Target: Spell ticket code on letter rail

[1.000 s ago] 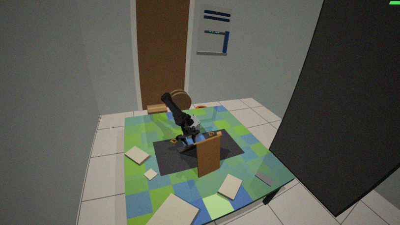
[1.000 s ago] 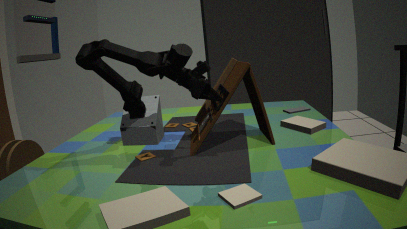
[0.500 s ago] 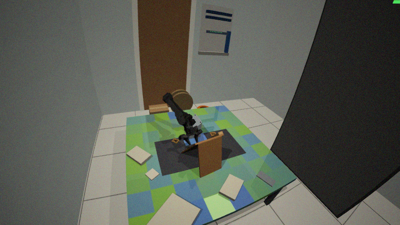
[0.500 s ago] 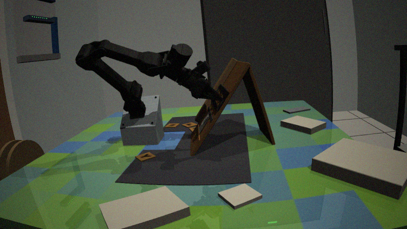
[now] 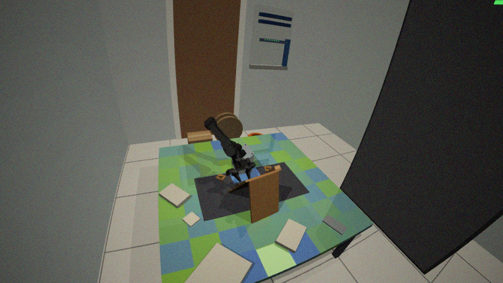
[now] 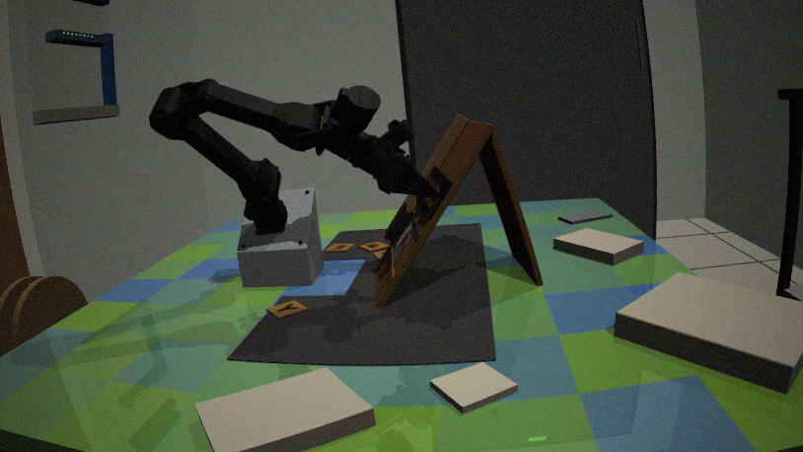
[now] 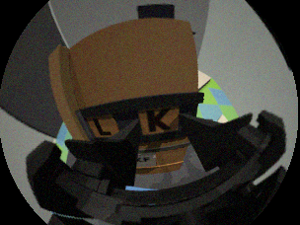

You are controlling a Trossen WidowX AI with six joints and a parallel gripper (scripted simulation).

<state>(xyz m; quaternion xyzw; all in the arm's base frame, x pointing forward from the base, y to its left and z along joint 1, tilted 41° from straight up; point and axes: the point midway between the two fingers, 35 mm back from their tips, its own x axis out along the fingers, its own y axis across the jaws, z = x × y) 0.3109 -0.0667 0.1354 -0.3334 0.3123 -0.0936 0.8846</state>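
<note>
A brown A-frame board [image 5: 264, 200] [image 6: 457, 148] [image 7: 132, 68] stands on a dark mat [image 5: 211, 207] [image 6: 438, 337]. Its dark letter rail [image 7: 145, 103] runs across the face. In the wrist view a tile marked L [image 7: 101, 127] sits at the rail's left, and a tile marked K [image 7: 160, 119] sits right of it. My gripper [image 5: 242, 173] [image 6: 426, 190] [image 7: 160, 119] is pressed against the board's face and shut on the K tile in the rail. Loose orange tiles [image 6: 286, 308] [image 6: 339, 247] [image 6: 373, 245] [image 5: 220, 177] lie flat on the mat. I cannot read the ticket.
The arm's grey base block [image 6: 280, 247] stands behind the mat. White slabs [image 6: 283, 410] [image 6: 473, 385] [image 6: 712, 326] [image 6: 598, 244] lie around the checkered counter, with a thin grey plate [image 6: 584, 216] at the back. A tall dark panel [image 5: 439, 123] stands beside the counter, a wooden barrel [image 6: 34, 303] at its left.
</note>
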